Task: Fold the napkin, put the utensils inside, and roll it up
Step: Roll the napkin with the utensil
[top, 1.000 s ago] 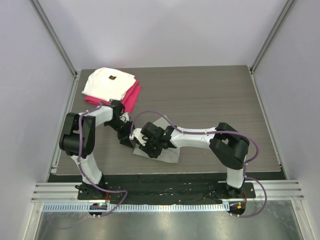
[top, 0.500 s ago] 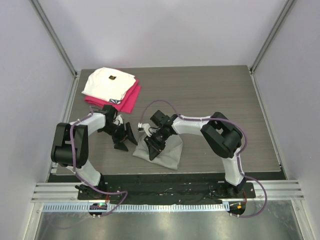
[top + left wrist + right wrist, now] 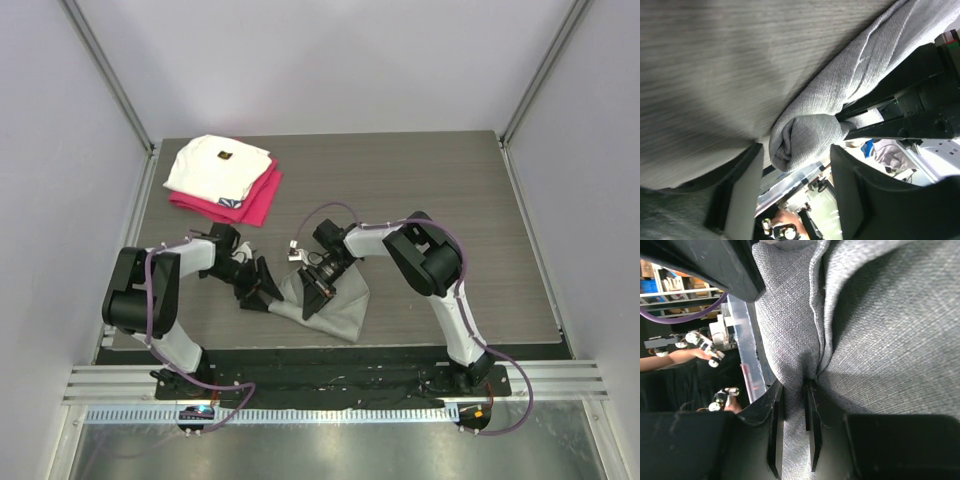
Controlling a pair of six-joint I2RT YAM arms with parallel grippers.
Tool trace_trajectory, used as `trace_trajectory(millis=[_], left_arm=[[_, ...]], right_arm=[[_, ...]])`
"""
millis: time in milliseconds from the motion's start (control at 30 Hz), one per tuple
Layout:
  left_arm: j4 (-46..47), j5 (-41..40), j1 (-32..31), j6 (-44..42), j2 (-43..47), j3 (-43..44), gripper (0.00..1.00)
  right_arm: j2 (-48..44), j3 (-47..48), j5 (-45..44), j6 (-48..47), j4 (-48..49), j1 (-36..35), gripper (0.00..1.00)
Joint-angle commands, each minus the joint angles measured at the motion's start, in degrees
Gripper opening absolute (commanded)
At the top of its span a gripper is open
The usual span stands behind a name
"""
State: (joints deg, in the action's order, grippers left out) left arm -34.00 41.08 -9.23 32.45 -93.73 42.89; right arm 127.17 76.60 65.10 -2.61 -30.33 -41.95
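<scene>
Napkin (image 3: 345, 310) bunched, right jaws pinching a fold, left jaws apart, newly arrived around its rolled end

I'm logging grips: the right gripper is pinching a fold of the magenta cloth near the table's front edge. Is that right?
No: the right gripper is pinching a fold of the grey napkin, not the magenta cloth, near the table front edge. The right wrist view shows it.
</scene>
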Motion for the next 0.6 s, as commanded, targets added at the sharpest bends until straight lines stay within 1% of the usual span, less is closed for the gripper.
trace_trajectory(millis=[0,67,133,167,267,300,367,400,433,500,567], left_arm=[[4.20,0.05,-1.66,1.30,-3.03,0.17,0.50],[4.20,-0.38,-2.01,1.83,-4.17,0.17,0.43],[4.20,-0.56,-2.02,2.18,-4.88,0.26,0.32],[4.29,-0.65,-2.10,2.27,-5.05,0.26,0.23],[3.42,-1.18,-2.10,2.88,-5.50,0.52,0.11],[2.98,-1.35,-2.10,3.06,-5.41,0.70,0.09],[2.62,-1.27,-2.10,3.76,-5.32,0.96,0.05],[2.62,-1.09,-2.10,4.03,-5.23,1.14,0.03],[2.36,-0.83,-2.02,4.29,-5.23,1.31,0.01],[2.18,-0.48,-2.10,5.17,-5.14,1.67,0.00],[2.01,-0.47,-2.10,5.70,-5.23,2.10,0.00]], right_arm=[[2.90,0.83,-7.97,-1.87,-1.75,1.26,0.19],[2.99,1.36,-8.23,-1.78,-1.67,1.35,0.19],[2.47,1.89,-9.11,-1.70,-1.66,1.35,0.19],[2.20,1.98,-9.55,-1.52,-1.58,1.35,0.20],[-0.25,2.24,-12.09,-0.38,-1.58,1.35,0.24],[-1.65,2.33,-12.97,0.41,-1.58,1.35,0.30],[-5.78,2.24,-16.22,1.20,-1.58,1.44,0.36],[-7.10,2.07,-17.02,1.90,-1.66,1.44,0.46],[-9.90,2.06,-18.42,2.26,-1.67,1.26,0.51],[-12.38,1.89,-19.83,2.52,-2.28,1.09,0.58],[-16.33,1.19,-22.89,2.52,-2.37,0.21,0.62]])
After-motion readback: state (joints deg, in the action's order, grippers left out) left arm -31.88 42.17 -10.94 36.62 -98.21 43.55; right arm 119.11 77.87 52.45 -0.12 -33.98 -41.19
